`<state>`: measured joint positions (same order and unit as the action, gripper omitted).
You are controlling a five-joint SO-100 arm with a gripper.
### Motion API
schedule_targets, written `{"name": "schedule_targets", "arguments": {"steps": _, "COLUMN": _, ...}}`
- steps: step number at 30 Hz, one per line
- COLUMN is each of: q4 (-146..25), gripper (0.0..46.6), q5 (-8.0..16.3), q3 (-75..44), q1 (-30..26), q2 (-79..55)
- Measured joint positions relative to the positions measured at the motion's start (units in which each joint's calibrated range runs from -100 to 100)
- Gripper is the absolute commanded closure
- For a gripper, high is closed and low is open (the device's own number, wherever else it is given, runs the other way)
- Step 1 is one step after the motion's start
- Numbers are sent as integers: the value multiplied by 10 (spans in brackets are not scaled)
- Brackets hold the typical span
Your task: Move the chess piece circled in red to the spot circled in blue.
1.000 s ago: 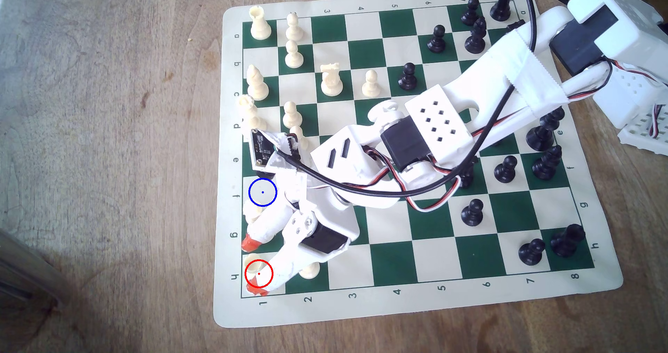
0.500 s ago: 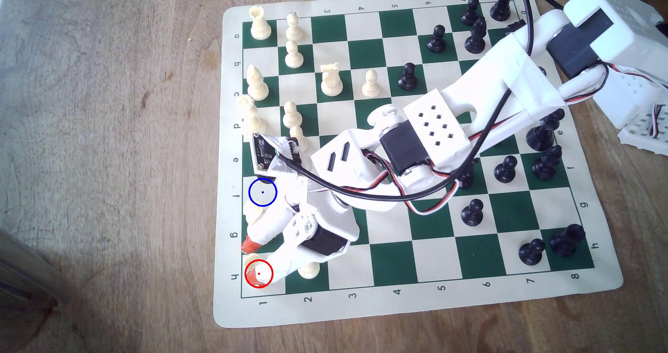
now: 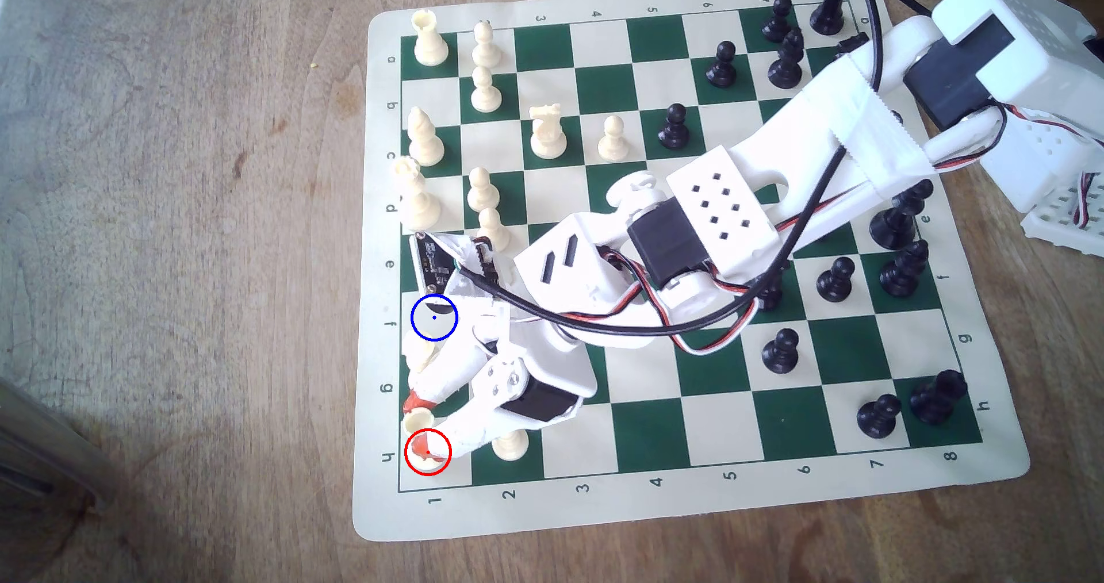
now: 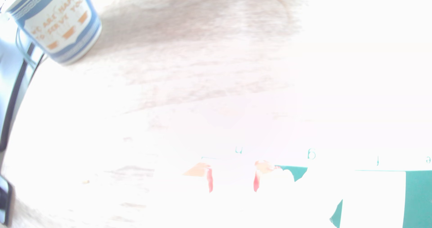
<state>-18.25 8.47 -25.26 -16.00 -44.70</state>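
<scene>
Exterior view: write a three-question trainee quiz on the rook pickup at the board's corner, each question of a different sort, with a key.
1. True or false: a black pawn stands on the blue-ringed square.
2. Where is the cream rook relative to the gripper?
A. Between its orange fingertips
B. Lying on its side off the board
C. Already inside the blue ring
3. Which printed letter on the chess mat marks the row of the blue-ringed square?

Key: 1 false; 2 A; 3 f.
</scene>
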Motion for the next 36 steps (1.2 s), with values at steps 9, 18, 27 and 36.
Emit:
{"name": "schedule_targets", "arguments": {"steps": 9, "q4": -41, "gripper": 455, "q5": 9, "q3": -70, "q1": 10, "q2": 0}}
{"name": "schedule_targets", "arguments": {"steps": 18, "q4": -83, "gripper": 453, "q5": 21, "q3": -86, "q1": -2, "q2": 24}}
{"name": "schedule_targets", "arguments": {"steps": 27, "q4": -132, "gripper": 454, "q5": 14, "q3": -153, "q1": -26, "q2": 47}}
{"name": "schedule_targets", "arguments": {"steps": 36, "q4": -241, "gripper": 462, "q5": -20, "q3": -204, "q1": 28, "q2": 74}}
